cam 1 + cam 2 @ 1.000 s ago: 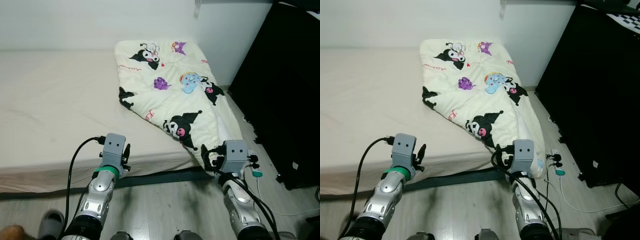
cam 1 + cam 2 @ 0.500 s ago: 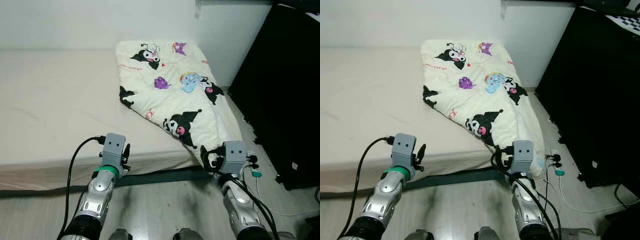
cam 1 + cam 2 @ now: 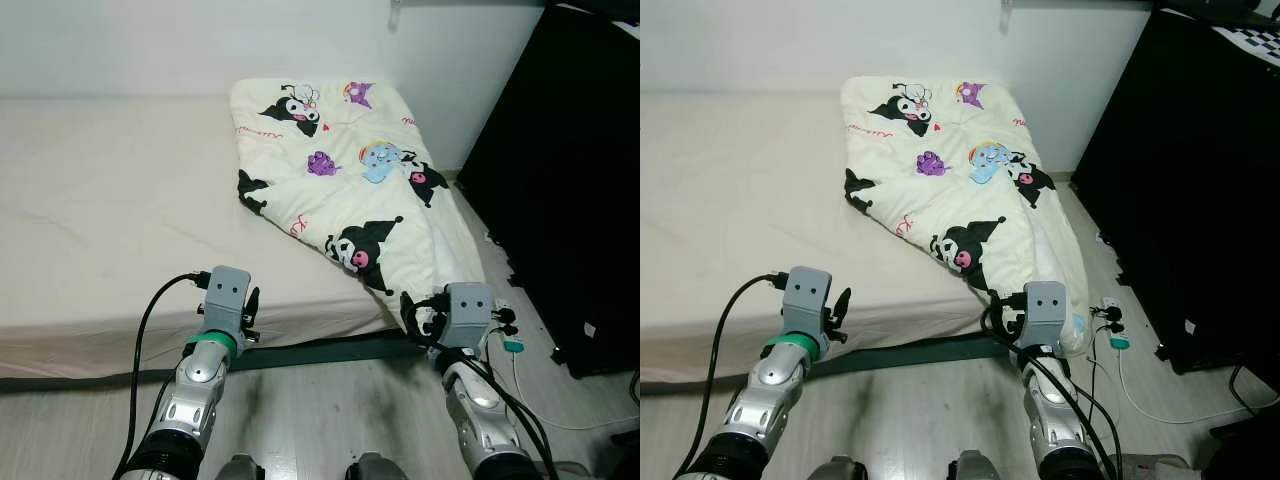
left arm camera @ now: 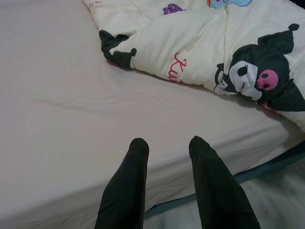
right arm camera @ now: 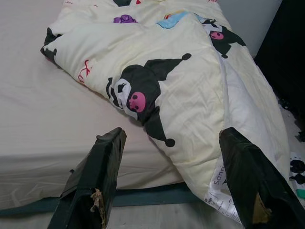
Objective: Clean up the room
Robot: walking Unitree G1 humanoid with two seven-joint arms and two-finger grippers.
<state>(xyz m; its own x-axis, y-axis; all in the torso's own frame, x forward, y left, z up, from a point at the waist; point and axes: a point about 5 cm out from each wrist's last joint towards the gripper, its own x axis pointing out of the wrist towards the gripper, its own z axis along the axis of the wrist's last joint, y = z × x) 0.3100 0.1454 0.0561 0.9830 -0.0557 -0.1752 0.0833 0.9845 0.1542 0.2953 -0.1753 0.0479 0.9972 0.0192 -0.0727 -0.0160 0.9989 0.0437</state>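
Bedroom, approach step: printed blanket [image 3: 345, 190] lies crumpled on the mattress [image 3: 110, 210] corner, spilling floorward; left gripper [image 4: 167, 148] and right gripper [image 5: 171, 143], both spread and empty, must next reach its hanging edge

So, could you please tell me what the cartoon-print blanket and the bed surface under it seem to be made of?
The blanket looks like soft padded fabric, matte cream with printed cartoon figures; it puffs, creases and droops over the bed's corner, with a sewn label at its hem. The bed sheet looks like smooth matte woven cloth, probably cotton or similar, showing fine wrinkles. The exact fibres cannot be told.
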